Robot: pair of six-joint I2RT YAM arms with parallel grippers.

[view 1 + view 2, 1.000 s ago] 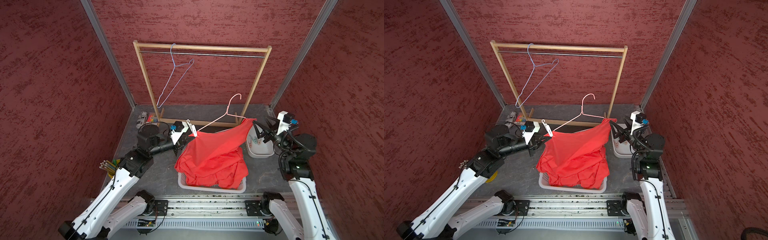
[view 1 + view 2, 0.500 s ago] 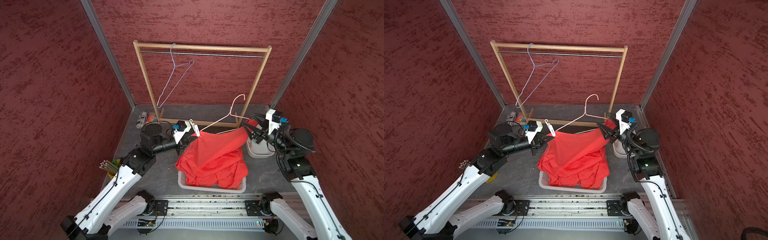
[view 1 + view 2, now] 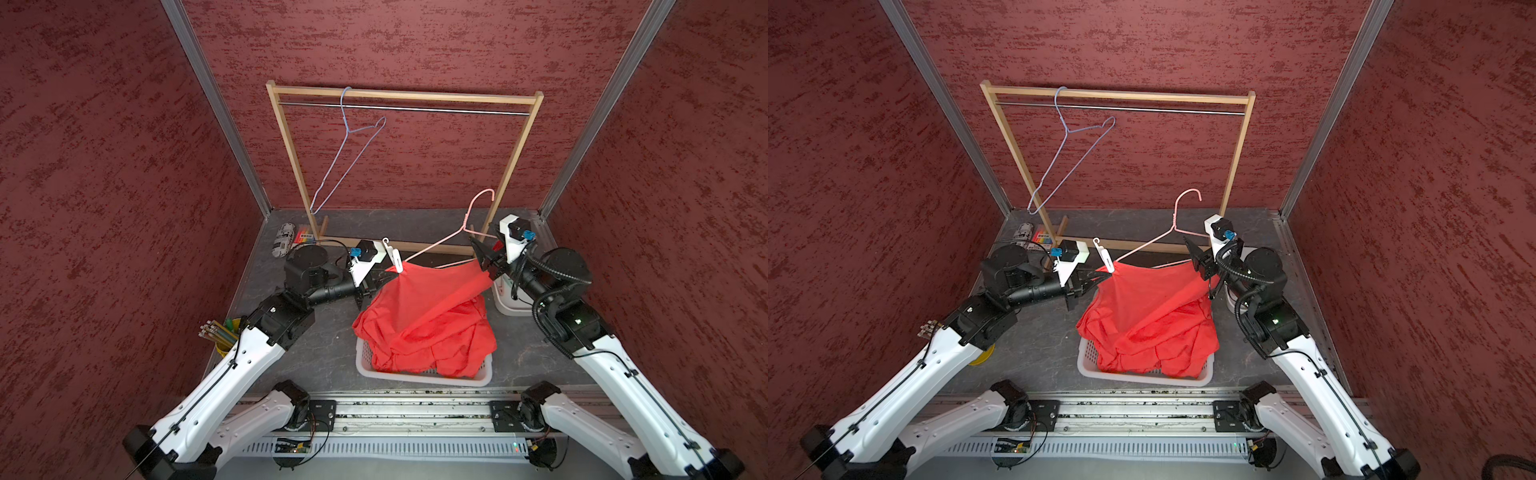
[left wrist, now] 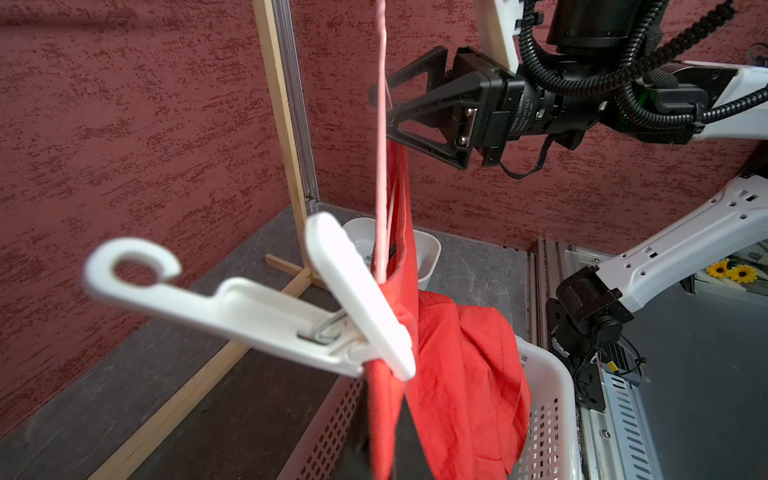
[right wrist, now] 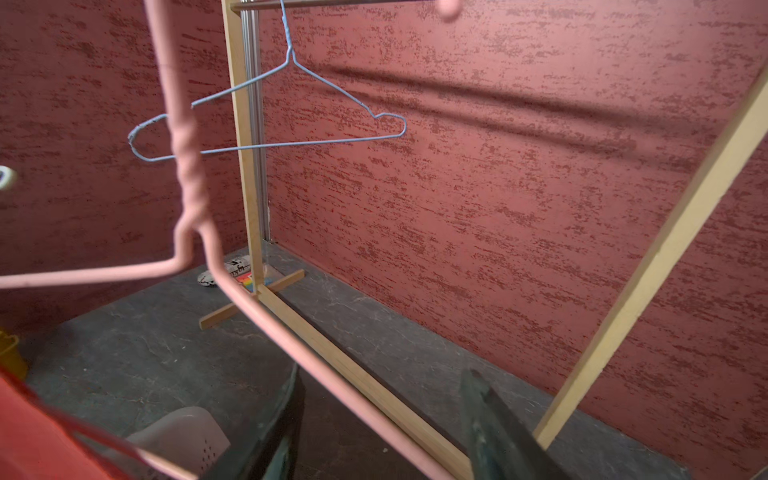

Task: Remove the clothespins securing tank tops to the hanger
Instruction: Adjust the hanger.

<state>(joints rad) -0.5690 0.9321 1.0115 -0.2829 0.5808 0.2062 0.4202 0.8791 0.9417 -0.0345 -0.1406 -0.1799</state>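
Left gripper (image 3: 377, 279) pinches orange-red tank top (image 3: 424, 316); right gripper (image 4: 384, 104) lettering reads "DAMIAO".

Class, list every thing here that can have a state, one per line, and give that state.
clothespin: clipped on the red top.
red top: pinned, trailing into the basket.
pink hanger: off the rail.
blue hanger: bare, on the rail.
left hand: shut on the red top.
right hand: open at the pink hanger.

Stereo pair high overhead, looking down, wrist cameras close-in, all sharing pink hanger (image 3: 466, 222)
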